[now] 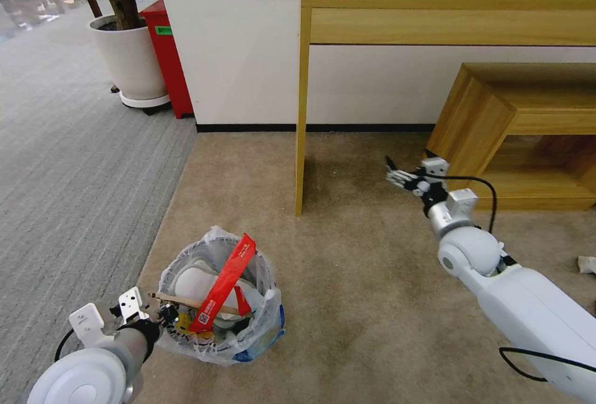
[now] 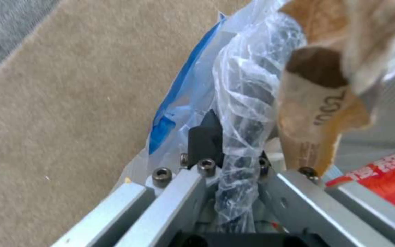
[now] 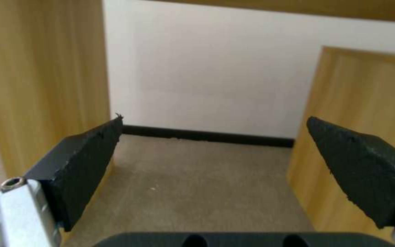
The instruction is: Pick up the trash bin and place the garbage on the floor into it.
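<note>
My left gripper pinches the bin rim, lower left. Right gripper hangs spread, centre-right. Next I'd fetch the tissue, far right.

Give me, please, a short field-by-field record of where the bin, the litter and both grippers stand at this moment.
bin: trash bin on the beige carpet, bag-lined
contents: red wrapper, wooden stick, white items
left gripper: shut on the bin's bagged rim
right gripper: open, empty, in the air near the low wooden shelf
litter left: white scrap on the carpet at right
</note>
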You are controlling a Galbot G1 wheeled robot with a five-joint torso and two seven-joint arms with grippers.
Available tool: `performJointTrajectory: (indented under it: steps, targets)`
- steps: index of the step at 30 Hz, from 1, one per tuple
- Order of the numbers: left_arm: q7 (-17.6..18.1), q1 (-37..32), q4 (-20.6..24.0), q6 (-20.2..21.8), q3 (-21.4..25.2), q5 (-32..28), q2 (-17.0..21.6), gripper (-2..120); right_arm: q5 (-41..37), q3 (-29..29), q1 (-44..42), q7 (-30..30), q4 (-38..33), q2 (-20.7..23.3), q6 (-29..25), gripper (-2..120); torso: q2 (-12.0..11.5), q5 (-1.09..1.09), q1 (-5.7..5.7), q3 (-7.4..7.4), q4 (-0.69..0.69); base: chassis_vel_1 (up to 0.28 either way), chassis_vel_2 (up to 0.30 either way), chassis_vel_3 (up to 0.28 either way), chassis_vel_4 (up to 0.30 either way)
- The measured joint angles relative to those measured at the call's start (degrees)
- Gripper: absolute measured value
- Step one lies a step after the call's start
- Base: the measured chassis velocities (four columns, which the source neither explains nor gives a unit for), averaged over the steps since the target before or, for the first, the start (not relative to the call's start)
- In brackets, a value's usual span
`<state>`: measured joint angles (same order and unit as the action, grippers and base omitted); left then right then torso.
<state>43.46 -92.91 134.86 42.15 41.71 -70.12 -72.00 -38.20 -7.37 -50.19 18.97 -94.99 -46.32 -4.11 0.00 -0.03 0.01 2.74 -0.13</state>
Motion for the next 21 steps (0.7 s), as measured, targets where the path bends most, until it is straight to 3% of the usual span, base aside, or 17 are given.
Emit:
performJointTrajectory:
  steps: [14,16,21]
  targets:
    - [-10.41,0.44,-0.69,0.00,2.53,13.58,-2.73,0,4.36,-11.63,-10.31,-3.49,1.13,-5.20,-2.08,100,0.00,0.00,0.00,0.00,0.00,0.000,0.000,0.000,0.000]
    - [-14.28,0.62,-0.97,0.00,2.86,18.13,-3.71,0,5.06,-14.40,-13.05,-5.73,-0.16,-6.16,-3.36,100,0.00,-0.02,0.00,-0.01,0.00,0.000,0.000,0.000,0.000]
    - [-16.86,1.19,-1.99,-0.01,2.43,21.30,-4.69,0,5.92,-14.53,-17.54,-12.57,-0.34,-6.93,-9.20,100,0.00,-0.02,0.00,-0.01,0.00,0.000,0.000,0.000,0.000]
